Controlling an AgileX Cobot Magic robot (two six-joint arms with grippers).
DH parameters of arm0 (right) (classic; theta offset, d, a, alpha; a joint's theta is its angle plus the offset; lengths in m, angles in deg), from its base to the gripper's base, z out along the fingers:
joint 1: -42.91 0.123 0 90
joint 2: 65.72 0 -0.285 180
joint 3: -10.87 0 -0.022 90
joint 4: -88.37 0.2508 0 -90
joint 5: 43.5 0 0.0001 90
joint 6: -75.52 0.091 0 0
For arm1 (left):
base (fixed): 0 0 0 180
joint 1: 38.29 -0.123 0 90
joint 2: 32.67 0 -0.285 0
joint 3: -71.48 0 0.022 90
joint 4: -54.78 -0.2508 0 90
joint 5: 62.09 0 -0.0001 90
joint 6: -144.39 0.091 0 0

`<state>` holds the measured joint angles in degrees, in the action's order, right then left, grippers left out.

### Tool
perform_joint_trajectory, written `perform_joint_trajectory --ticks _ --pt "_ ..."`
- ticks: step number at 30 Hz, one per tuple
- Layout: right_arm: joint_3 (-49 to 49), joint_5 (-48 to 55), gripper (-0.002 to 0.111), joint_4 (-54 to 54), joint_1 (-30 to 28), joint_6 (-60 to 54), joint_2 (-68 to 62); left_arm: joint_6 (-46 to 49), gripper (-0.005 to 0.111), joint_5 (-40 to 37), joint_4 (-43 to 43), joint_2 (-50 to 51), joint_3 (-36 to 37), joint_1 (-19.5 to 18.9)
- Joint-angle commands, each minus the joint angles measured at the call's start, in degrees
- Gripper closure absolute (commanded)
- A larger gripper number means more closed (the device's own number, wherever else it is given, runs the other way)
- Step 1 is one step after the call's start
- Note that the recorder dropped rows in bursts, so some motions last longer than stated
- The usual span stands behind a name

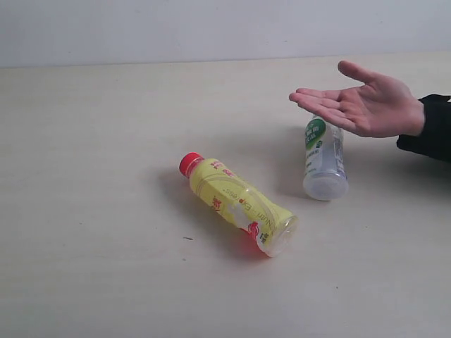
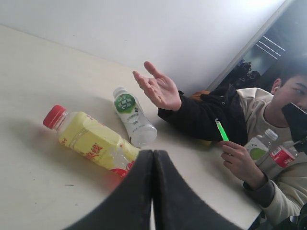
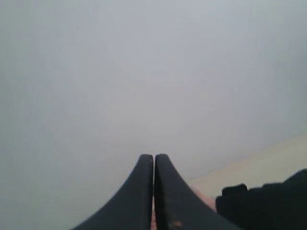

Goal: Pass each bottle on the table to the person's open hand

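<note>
Yellow-labelled red-capped plastic bottle [image 1: 236,204] is lying on pale wood-grain table [image 1: 84,141], white green-marked bottle [image 1: 324,158] at its two o'clock near open hand [image 1: 359,105]. We're seeing left gripper [image 2: 153,154] and right gripper [image 3: 154,158] fingers pressing together, empty.

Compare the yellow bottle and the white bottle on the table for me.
The yellow bottle has a red cap and a yellow label; the white bottle has a white cap and a green mark. The yellow one looks bigger. The white one lies close by the person's palm; the yellow one lies farther off. Both lie on their sides.
</note>
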<state>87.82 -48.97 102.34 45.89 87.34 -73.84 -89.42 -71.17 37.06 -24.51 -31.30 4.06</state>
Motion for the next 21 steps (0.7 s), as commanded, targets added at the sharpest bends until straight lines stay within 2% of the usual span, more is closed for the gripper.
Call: perform_joint_trajectory --ticks 1,5,9,11,14,17,21 --pt "0.27 -8.24 0.106 0.64 -0.32 2.66 0.33 0.29 0.107 -0.07 0.26 -0.37 -0.01 -0.02" --pt "-2.11 -7.62 0.106 -2.79 -0.32 11.00 -0.38 0.29 0.107 -0.07 0.26 -0.37 -0.01 -0.02" --pt "-13.98 2.82 0.106 -20.41 -0.32 19.23 -8.12 0.29 0.107 -0.07 0.26 -0.37 -0.01 -0.02" --pt "-19.69 9.48 0.106 -24.11 -0.32 18.96 -13.49 0.71 0.107 -0.07 0.26 -0.37 -0.01 -0.02" --pt "-27.57 16.14 0.106 -22.33 -0.32 11.18 -22.73 1.08 0.107 -0.07 0.26 -0.37 -0.01 -0.02" --pt "-34.29 22.52 0.106 -16.07 -0.32 -4.51 -32.32 1.08 0.107 -0.07 0.26 -0.37 -0.01 -0.02" --pt "-42.79 36.98 0.106 1.43 -0.32 -28.92 -46.31 1.08 0.107 -0.07 0.26 -0.37 -0.01 -0.02"
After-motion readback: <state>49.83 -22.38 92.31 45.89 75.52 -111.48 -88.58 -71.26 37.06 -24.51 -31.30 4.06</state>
